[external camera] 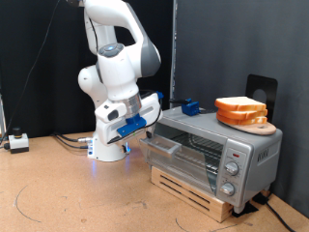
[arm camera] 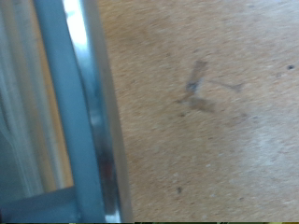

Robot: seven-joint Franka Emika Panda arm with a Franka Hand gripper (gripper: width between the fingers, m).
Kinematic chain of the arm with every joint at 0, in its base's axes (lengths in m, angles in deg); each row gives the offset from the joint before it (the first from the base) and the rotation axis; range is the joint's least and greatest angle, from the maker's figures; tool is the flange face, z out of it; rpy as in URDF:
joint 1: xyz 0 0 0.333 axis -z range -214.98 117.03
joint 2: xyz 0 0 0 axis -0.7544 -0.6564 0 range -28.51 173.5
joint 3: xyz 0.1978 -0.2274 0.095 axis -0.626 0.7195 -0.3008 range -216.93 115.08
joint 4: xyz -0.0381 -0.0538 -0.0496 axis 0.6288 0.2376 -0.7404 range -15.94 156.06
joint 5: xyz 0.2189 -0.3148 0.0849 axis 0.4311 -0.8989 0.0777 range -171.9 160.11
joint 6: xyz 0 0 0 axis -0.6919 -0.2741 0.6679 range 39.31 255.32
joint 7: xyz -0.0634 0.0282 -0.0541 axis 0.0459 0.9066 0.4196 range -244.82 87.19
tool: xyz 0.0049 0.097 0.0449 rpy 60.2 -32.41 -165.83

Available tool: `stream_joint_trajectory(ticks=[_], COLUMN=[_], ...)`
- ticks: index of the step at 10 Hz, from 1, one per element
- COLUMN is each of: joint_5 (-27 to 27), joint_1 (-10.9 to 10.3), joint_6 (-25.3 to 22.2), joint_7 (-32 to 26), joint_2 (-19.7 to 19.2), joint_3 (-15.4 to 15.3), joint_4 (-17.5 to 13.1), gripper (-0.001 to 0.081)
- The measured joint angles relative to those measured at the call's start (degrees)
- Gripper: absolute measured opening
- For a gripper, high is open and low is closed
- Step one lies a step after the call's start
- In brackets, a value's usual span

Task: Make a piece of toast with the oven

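Note:
The silver toaster oven (external camera: pixel 217 150) stands on a wooden pallet at the exterior view's right, with knobs down its right panel. Its glass door (external camera: pixel 183 153) seems to lean out a little at the top, with the silver bar handle (external camera: pixel 160 145) towards the arm. My gripper (external camera: pixel 147 126), with blue parts, is at the door's upper left end, close to the handle. Bread slices (external camera: pixel 241 110) lie stacked on a round wooden board on the oven's top; no single slice shows apart from them. The wrist view shows a metal door edge (arm camera: pixel 89 112) over the brown table, and no fingers.
A wooden pallet (external camera: pixel 188 190) lifts the oven off the brown table (external camera: pixel 68 188). A blue object (external camera: pixel 190 107) lies on the oven's top at its back left. A small white box (external camera: pixel 17 143) with cables sits at the far left. Black curtains hang behind.

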Motion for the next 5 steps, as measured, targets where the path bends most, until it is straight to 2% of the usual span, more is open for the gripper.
stream_joint_trajectory(ticks=[5], joint_5=[3.76], joint_1=[0.07], joint_6=[4.24], joint_7=[-4.40], joint_2=[-10.70], joint_3=[2.36], joint_4=[-4.01], gripper=[0.0810])
